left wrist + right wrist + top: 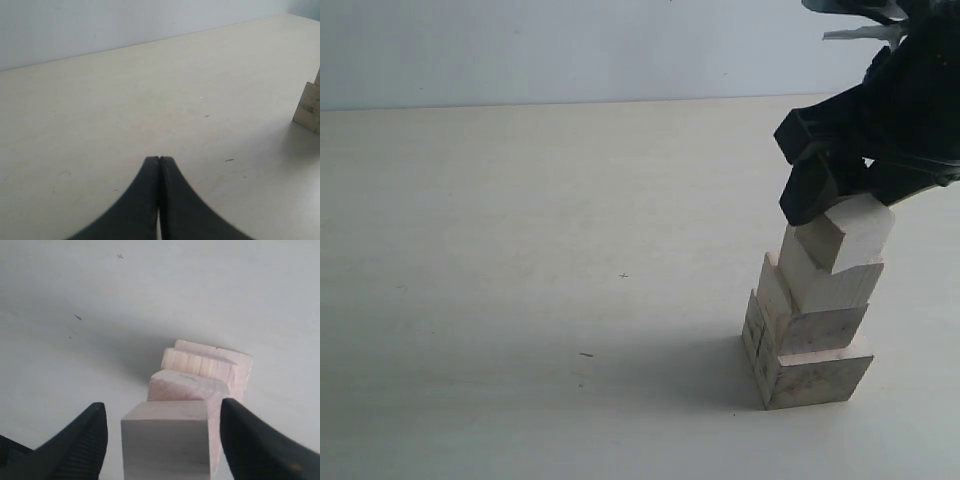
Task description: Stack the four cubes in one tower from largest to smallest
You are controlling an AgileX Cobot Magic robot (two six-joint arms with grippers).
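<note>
While the right tool (163, 440) gapes, the smallest cube (850, 232) — tilted — tops the tower (812, 335).

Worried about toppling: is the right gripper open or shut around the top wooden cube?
Open. On the right gripper, both black fingers stand clear of the smallest pale wooden cube.

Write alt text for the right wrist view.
The right tool is open, its two dark fingers either side of the smallest cube with gaps on both sides. That cube tops the tower, bigger cubes stepping out beneath on a pale table.
</note>
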